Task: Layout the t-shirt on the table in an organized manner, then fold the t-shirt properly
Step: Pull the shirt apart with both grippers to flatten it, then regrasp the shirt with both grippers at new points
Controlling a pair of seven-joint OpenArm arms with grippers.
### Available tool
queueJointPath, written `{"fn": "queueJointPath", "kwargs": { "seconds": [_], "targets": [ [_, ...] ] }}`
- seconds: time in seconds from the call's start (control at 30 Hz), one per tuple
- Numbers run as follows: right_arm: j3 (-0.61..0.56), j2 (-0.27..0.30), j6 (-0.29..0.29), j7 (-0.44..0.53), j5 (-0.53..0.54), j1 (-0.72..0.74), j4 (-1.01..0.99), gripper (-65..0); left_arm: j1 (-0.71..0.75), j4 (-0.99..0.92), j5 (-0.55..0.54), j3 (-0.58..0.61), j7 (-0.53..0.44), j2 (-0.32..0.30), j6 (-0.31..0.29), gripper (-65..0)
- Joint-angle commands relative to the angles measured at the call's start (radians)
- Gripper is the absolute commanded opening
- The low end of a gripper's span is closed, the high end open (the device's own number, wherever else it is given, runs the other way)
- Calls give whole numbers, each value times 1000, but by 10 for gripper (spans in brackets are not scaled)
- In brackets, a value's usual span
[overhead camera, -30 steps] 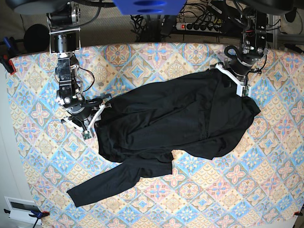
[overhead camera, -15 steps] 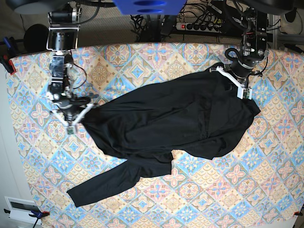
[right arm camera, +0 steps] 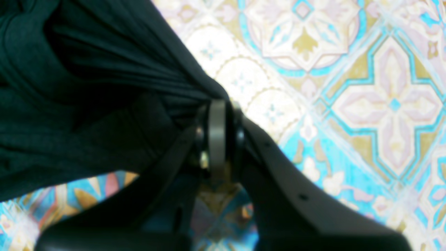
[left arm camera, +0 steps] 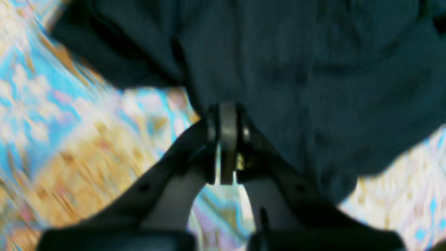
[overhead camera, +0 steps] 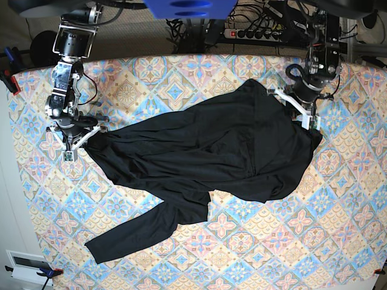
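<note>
The t-shirt (overhead camera: 205, 151) is lying crumpled mid-surface (overhead camera: 338, 241); I am gripping it with both hands clamped: right hand (overhead camera: 77, 140) toward the left edge, left hand (overhead camera: 302, 115) toward the right. Spreading is underway, folding is pending.

both arms: black motor housings, white jaw brackets, loose black cables. left gripper (overhead camera: 300, 110), right gripper (overhead camera: 75, 138): black fingers, small screw holes.
</note>
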Motion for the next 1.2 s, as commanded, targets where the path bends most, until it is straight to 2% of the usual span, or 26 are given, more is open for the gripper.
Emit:
{"fn": "queueJointPath", "kwargs": {
  "seconds": [0.0, 0.13, 0.23, 0.37, 0.53, 0.67, 0.8, 0.87, 0.93, 0.97, 1.07, 1.17],
  "targets": [
    [5, 13, -2, 7, -6, 13, 45, -628, -11, 20, -8, -7, -20, -10, -2, -640],
    [5, 13, -2, -3, -5, 13, 152, -543, -55, 16, -5, -7, -17, -15, -2, -635],
    [5, 13, -2, -3, -5, 10, 212, -502, -91, 14, -4, -7, -12, -15, -2, -597],
    [-2, 13, -2, -3, -5, -21, 276, -498, -210, 6, -7, -3, 84, -7, -2, -495],
    [-2, 13, -2, -3, -5, -18, 304, -498, -350, -80, -2, 5, 170, 53, -3, -403],
    [-2, 13, -2, -4, -5, -15, 299, -497, -405, -207, 2, 98, 183, 56, -3, -390],
    [5, 13, -2, -4, -5, -15, 273, -496, -424, -330, 84, 169, 181, 54, -3, -390],
    [5, 13, -2, -4, -5, -15, 261, -496, -428, -382, 114, 194, 179, 54, -3, -394],
    [5, 13, -2, -4, -5, -18, 261, -496, -431, -411, 130, 192, 172, 54, -3, -425],
    [1, 13, -2, -4, -5, -20, 264, -496, -431, -417, 134, 190, 149, 54, -3, -465],
    [-4, 13, -2, -4, -5, -21, 269, -495, -427, -420, 137, 146, 70, 49, 0, -645],
    [-53, 13, -2, -4, -5, -23, 270, -495, -427, -417, 130, -11, 64, 56, 0, -642]
  ]
}}
